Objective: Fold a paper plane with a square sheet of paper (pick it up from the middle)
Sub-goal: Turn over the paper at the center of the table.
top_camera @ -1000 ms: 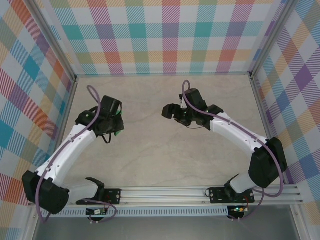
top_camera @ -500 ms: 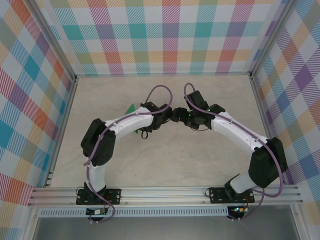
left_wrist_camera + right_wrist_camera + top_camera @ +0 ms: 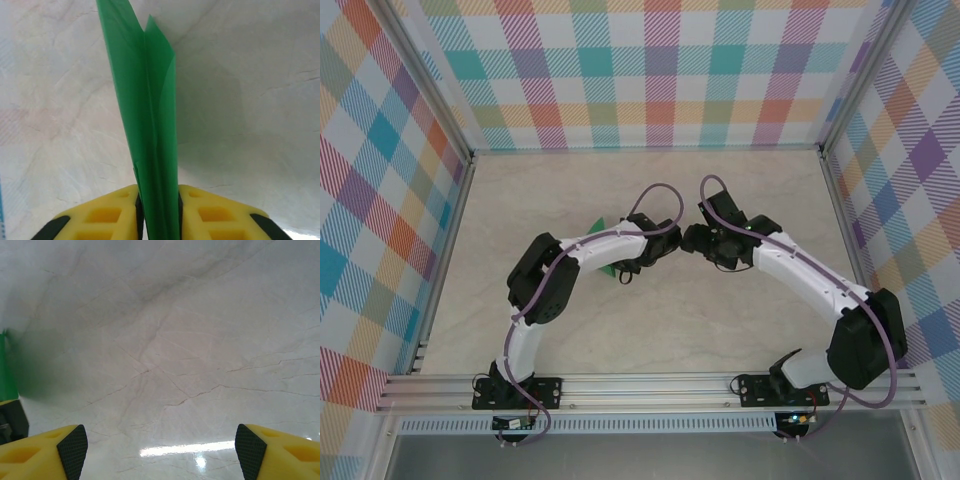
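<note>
Splayed right pincer (image 3: 160,446) (green paper (image 3: 6,367) leftward).

Robot test cell in a lab.
Walled with pastel checked panels (image 3: 650,80) on aluminium framing (image 3: 447,255), floored with a marble-look tabletop (image 3: 650,320), fitted with two white arms (image 3: 585,245) bolted to the near rail (image 3: 650,385) and strung with purple cables (image 3: 655,188).

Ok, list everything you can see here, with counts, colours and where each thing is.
sheet of paper: one, bright green, folded, clamped in the left jaws
table: one, pale marbled beige, under both arms
walls: three, pastel plaid, around the table
rail: one, silver, near edge
cables: two, purple, along the arms
left arm: one, white and black, reaching to centre
right arm: one, white and black, reaching to centre
left jaws: yellow, shut on the paper
right jaws: yellow, open over bare table
</note>
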### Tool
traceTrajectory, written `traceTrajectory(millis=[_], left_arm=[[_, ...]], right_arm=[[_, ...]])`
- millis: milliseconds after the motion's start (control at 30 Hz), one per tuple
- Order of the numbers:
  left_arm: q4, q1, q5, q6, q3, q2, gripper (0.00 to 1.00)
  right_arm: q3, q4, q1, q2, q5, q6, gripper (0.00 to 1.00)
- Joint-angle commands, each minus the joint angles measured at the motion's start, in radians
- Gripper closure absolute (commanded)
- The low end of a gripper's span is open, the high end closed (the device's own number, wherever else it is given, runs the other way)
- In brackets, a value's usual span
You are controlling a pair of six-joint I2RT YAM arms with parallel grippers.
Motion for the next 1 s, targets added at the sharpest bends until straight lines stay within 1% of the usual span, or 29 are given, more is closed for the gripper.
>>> traceTrajectory(millis=[0, 67, 200, 300, 367, 467, 533, 600, 667, 800, 967], left_arm=[[0.053, -0.036, 0.055, 0.007, -0.041, -0.051, 0.71], [0.070, -0.029, 0.086, 0.011, -0.055, -0.073, 0.65], [0.088, -0.017, 0.127, 0.023, -0.072, -0.143, 0.48], [0.118, 0.007, 0.185, 0.035, -0.105, -0.226, 0.40], [0.142, 0.038, 0.232, 0.041, -0.137, -0.285, 0.35], [0.190, 0.110, 0.337, 0.067, -0.194, -0.389, 0.28], [0.227, 0.178, 0.426, 0.079, -0.234, -0.452, 0.21], [0.261, 0.248, 0.505, 0.082, -0.274, -0.503, 0.17], [0.293, 0.317, 0.562, 0.080, -0.314, -0.548, 0.15], [0.335, 0.444, 0.610, 0.054, -0.402, -0.617, 0.14], [0.382, 0.572, 0.625, 0.029, -0.523, -0.696, 0.06]], right_arm=[[0.010, 0.045, 0.015, -0.022, -0.004, 0.042, 0.19], [0.010, 0.032, 0.015, -0.022, 0.009, 0.050, 0.19], [0.009, 0.019, 0.015, -0.016, 0.023, 0.060, 0.19], [0.016, 0.010, 0.016, -0.005, 0.027, 0.069, 0.19], [0.020, 0.007, 0.015, 0.001, 0.029, 0.074, 0.19], [0.027, 0.010, 0.015, 0.015, 0.015, 0.073, 0.20], [0.039, 0.023, 0.015, 0.036, -0.020, 0.058, 0.21], [0.051, 0.047, 0.020, 0.063, -0.074, 0.037, 0.24], [0.068, 0.076, 0.039, 0.088, -0.114, 0.021, 0.28], [0.129, 0.124, 0.118, 0.166, -0.168, -0.009, 0.35], [0.230, 0.196, 0.255, 0.298, -0.228, -0.007, 0.43]])
